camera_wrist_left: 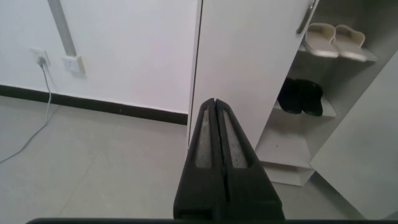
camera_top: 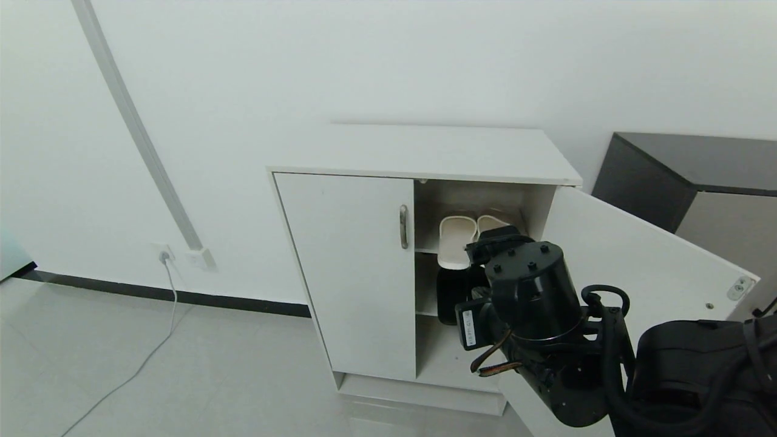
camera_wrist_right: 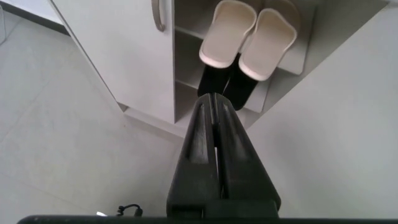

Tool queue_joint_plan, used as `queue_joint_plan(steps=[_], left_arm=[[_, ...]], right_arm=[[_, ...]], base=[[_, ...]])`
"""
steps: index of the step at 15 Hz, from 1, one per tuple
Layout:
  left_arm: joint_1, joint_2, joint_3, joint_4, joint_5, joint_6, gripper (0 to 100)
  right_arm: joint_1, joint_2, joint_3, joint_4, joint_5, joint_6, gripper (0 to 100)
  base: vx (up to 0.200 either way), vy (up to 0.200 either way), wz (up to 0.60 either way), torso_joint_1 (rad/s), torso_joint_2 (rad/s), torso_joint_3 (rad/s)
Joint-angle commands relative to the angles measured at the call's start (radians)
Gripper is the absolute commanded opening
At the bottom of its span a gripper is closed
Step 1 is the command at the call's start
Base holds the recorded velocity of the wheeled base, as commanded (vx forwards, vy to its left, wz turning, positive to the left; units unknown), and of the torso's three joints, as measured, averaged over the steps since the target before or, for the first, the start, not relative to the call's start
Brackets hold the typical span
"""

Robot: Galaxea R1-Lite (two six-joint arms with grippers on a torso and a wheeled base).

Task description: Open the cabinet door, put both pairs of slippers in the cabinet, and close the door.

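The white cabinet [camera_top: 425, 152] stands against the wall with its right door [camera_top: 631, 255] swung open and its left door [camera_top: 352, 267] shut. A cream pair of slippers [camera_top: 464, 237] [camera_wrist_left: 336, 40] [camera_wrist_right: 249, 40] lies on the upper shelf, heels sticking out over the edge. A black pair of slippers [camera_top: 452, 291] [camera_wrist_left: 301, 97] [camera_wrist_right: 230, 87] lies on the shelf below. My right gripper [camera_wrist_right: 213, 96] is shut and empty, in front of the open compartment. My left gripper [camera_wrist_left: 215, 102] is shut and empty, out to the left of the cabinet above the floor.
A dark cabinet [camera_top: 686, 176] stands to the right, behind the open door. A wall socket [camera_top: 164, 254] with a cable [camera_top: 145, 352] trailing over the grey floor is to the left. A metal handle [camera_top: 403, 226] is on the shut door.
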Motion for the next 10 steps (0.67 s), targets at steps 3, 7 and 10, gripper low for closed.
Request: queue_joint_plan(steps=[3, 7, 10], left_arm=[[0.000, 0.001, 0.000, 0.000, 0.000, 0.000, 0], [-0.001, 0.001, 0.000, 0.000, 0.000, 0.000, 0], [-0.001, 0.001, 0.000, 0.002, 0.000, 0.000, 0]], right_arm=[[-0.001, 0.000, 0.000, 0.000, -0.001, 0.000, 0], [-0.001, 0.000, 0.000, 0.000, -0.001, -0.003, 0], [-0.004, 0.000, 0.000, -0.002, -0.001, -0.014, 0]], base=[[0.000, 0.000, 0.00, 0.186, -0.50, -0.318], [0.000, 0.000, 0.00, 0.212, -0.52, -0.310], [0.000, 0.000, 0.00, 0.229, -0.54, -0.312]])
